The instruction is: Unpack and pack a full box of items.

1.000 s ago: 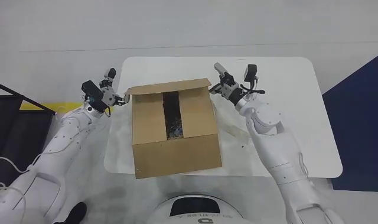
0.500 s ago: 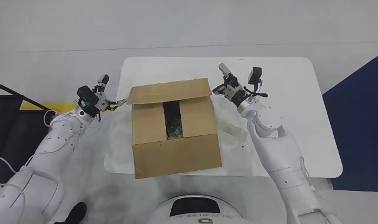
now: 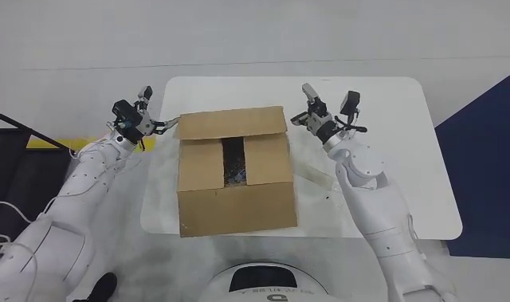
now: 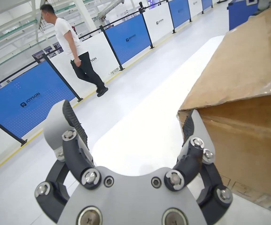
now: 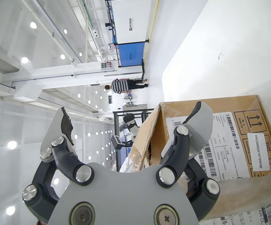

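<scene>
White-shelled arms with grey-and-black two-finger grippers.
The left arm point(image 3: 84, 182) and right arm point(image 3: 374, 206) have smooth, glossy white shells split by thin dark seams at the joints, and each carries a black camera module point(image 3: 348, 104) at the wrist. The left gripper point(image 4: 128, 113) and right gripper point(image 5: 131, 110) are alike: a pale grey metal palm plate point(image 4: 130, 197), curved black links point(image 4: 76, 152), round silver pins point(image 4: 91, 176), two cross-head screws point(image 5: 82, 214), and silver fingers point(image 5: 202, 127) faced with black knurled pads point(image 4: 75, 122).

Blue and white barrier panels point(image 4: 126, 40) line a pale glossy floor point(image 4: 137, 83) under ceiling lights point(image 5: 33, 25)
</scene>
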Action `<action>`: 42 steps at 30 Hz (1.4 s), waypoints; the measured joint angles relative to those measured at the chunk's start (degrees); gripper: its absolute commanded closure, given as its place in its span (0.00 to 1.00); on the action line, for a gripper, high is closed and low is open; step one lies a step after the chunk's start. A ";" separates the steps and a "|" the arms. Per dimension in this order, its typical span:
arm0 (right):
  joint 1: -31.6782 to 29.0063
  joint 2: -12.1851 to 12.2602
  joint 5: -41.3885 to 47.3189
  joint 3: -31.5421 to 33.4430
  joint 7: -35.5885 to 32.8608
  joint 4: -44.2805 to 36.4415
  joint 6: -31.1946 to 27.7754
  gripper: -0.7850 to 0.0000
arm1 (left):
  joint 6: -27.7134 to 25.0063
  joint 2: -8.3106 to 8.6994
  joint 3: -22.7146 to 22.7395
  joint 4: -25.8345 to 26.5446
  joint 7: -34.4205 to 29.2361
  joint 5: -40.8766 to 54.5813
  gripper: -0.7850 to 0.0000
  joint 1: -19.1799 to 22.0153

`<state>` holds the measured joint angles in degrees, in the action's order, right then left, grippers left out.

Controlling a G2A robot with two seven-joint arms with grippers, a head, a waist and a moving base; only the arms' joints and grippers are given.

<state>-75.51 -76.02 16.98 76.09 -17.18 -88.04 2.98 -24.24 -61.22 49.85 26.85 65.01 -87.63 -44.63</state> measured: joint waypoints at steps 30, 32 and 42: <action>-3.95 1.04 3.69 6.08 -2.81 -4.83 -2.76 0.00 | 8.13 9.83 -8.83 8.37 22.99 -22.85 0.00 -7.55; -3.35 1.01 3.34 5.60 -2.70 -4.54 -2.48 0.00 | 8.62 11.03 -9.10 11.93 22.99 -24.44 0.00 -8.86; -2.97 1.03 3.00 5.12 -2.25 -3.64 -2.65 0.00 | 7.95 15.04 -10.19 22.57 22.99 -22.29 0.00 -12.38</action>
<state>-78.48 -74.99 19.97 81.21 -19.43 -91.68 0.33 -16.29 -46.18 39.66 49.43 88.00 -109.91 -57.01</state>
